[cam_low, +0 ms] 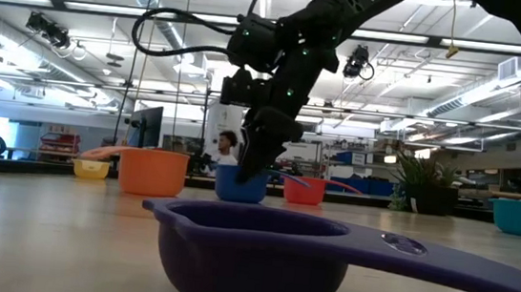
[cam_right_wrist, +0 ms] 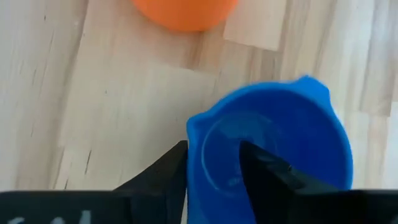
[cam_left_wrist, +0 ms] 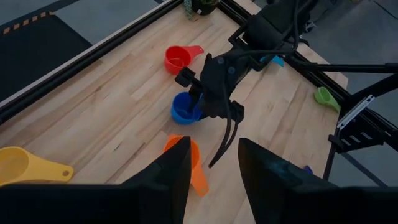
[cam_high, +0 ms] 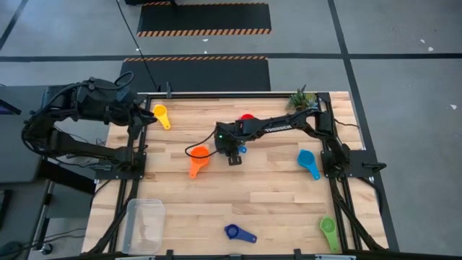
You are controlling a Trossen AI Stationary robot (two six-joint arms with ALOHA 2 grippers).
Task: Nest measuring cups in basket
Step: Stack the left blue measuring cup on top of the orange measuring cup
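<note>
Your right gripper (cam_right_wrist: pixel 213 163) has one finger inside the blue cup (cam_right_wrist: pixel 273 146) and one outside, straddling its rim; whether they pinch the wall yet, I cannot tell. Close firmly before lifting, or the cup may tip. The orange cup (cam_right_wrist: pixel 184 11) sits just beyond the fingers. The basket (cam_high: pixel 144 225) lies well apart, at the table's near left corner. The left gripper (cam_left_wrist: pixel 213 163) waits, part-open and empty.

blue cup (cam_high: pixel 241 149) — partly hidden by fingers | orange cup (cam_right_wrist: pixel 184 12) — cut off by edge
</note>
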